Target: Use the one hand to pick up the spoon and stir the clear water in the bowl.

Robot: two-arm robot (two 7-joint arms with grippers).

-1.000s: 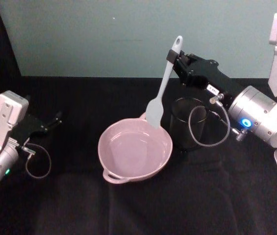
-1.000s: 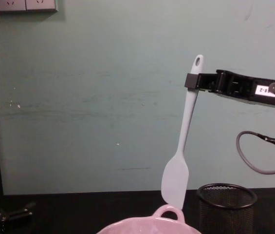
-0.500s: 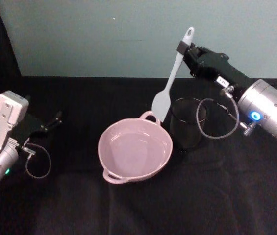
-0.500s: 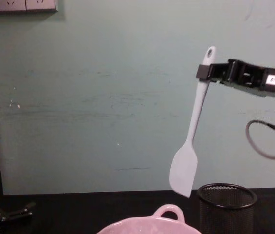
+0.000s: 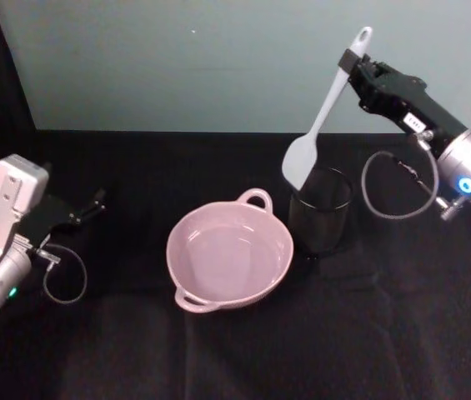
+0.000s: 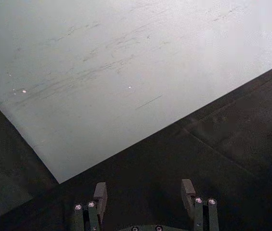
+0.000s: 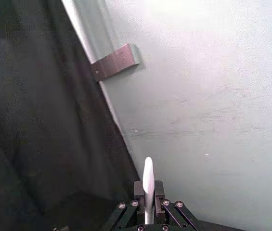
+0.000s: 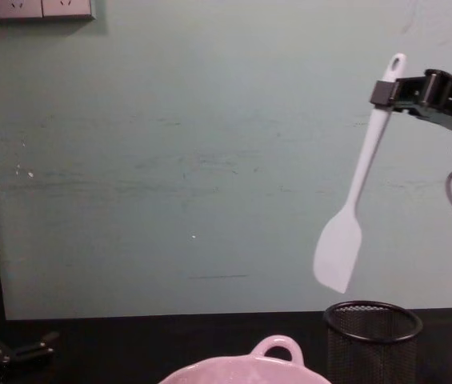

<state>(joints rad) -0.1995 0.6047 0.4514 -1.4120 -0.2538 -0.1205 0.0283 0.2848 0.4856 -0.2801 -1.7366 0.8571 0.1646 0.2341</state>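
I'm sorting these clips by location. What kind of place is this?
Probably a lab or test bench rather than a kitchen: a table draped in black cloth, a bare pale green wall with sockets, and just a pink bowl, mesh cup and the spoon in the right gripper.

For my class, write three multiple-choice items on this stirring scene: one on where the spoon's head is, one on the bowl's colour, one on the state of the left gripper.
1. Where is the head of the spoon?
A. Dipped in the bowl's water
B. In the air above the mesh cup
C. Lying on the table

2. What colour is the bowl?
A. Pale pink
B. Blue
C. Black

3. How is the left gripper?
A. Shut on the spoon
B. Shut on the bowl's handle
C. Open, holding nothing

Key: 1 B, the chest view shows the head hanging clear above the cup's rim, held by the right gripper. 2 A, the head view shows it pink. 3 C, the left wrist view shows its fingers apart.
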